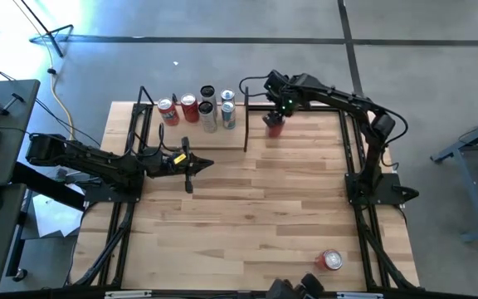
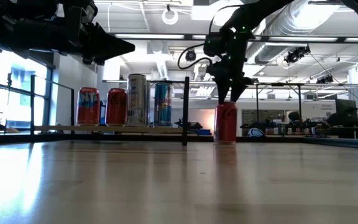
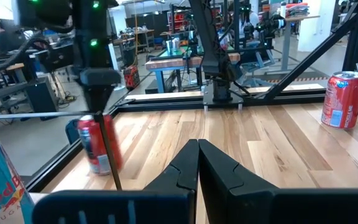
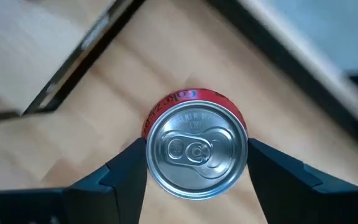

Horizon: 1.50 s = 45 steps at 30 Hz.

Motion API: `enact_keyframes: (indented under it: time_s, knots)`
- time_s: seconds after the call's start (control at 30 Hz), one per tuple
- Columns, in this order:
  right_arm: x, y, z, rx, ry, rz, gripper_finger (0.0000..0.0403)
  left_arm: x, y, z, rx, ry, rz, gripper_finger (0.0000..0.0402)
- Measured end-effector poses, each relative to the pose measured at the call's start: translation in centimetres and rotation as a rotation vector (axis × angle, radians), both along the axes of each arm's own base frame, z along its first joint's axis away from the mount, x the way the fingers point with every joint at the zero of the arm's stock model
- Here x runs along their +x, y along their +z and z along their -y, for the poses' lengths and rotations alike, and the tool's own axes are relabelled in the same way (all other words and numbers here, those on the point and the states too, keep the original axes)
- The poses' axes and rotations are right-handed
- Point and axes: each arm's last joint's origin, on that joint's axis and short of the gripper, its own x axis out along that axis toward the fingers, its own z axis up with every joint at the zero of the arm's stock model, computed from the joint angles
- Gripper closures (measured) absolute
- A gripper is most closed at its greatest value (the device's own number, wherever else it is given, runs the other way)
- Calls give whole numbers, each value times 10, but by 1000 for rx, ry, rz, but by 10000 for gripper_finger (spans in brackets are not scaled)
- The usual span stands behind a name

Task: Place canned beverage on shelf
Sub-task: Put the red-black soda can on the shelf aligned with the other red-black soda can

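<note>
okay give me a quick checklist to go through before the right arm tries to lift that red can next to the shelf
1. Right gripper centred over the red can: ok, one finger on each side.
2. Firm grip on the can: ok, the fingers have closed on it.
3. Can upright on the table: ok.
4. Free room on the shelf: ok, though six cans already stand along its far side.
5. Upright end panel between can and shelf: not ok, the can must be lifted over or around it.
6. Left gripper shut, waiting near the shelf's front edge: ok.
</note>
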Motion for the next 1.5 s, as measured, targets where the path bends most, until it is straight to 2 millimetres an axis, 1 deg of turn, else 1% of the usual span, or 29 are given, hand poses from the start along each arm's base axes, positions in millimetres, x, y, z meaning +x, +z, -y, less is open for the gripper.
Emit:
enact_keyframes:
  time_s: [0.1, 0.17, 0.23, 0.33, 0.47, 0.63, 0.73, 0.8, 0.9, 1.1, 1.17, 1.3, 1.4, 1.5]
  knots:
    - [-4, 8, -13, 59, -60, 1, 174, 0, 0, 0, 0, 0, 0, 398]
    - [-6, 17, -25, 76, -91, 4, 174, 0, 0, 0, 0, 0, 0, 398]
    - [-6, 28, -40, 74, -114, 4, 174, 0, 0, 0, 0, 0, 0, 398]
    - [-3, 36, -68, 51, -144, -33, 174, 0, 0, 0, 0, 1, 0, 398]
    - [11, 47, -113, 38, -160, 32, 174, 0, 0, 0, 1, 4, -1, 398]
    - [34, 50, -166, 38, -174, 141, 174, 0, 0, -1, 15, 23, -3, 398]
    - [48, 46, -190, 39, -178, 204, 174, 0, 0, 0, 20, 50, -4, 399]
    - [56, 41, -201, 24, -182, 227, 174, 0, 0, 2, 28, 62, -8, 399]
    - [68, 32, -209, 4, -167, 259, 174, 0, 0, 5, 32, 78, -9, 399]
    - [82, 11, -203, 26, -138, 228, 174, -1, -1, 12, 33, 88, -12, 399]
    - [83, 9, -200, 15, -107, 219, 174, -1, -1, 13, 33, 92, -13, 399]
    - [88, 3, -199, 2, -70, 209, 147, -1, -1, 14, 33, 87, -12, 399]
    - [90, 3, -200, -5, -45, 223, 130, -1, -1, 14, 31, 87, -12, 399]
    - [91, 3, -200, -14, -18, 235, 125, -1, -1, 15, 17, 79, -12, 399]
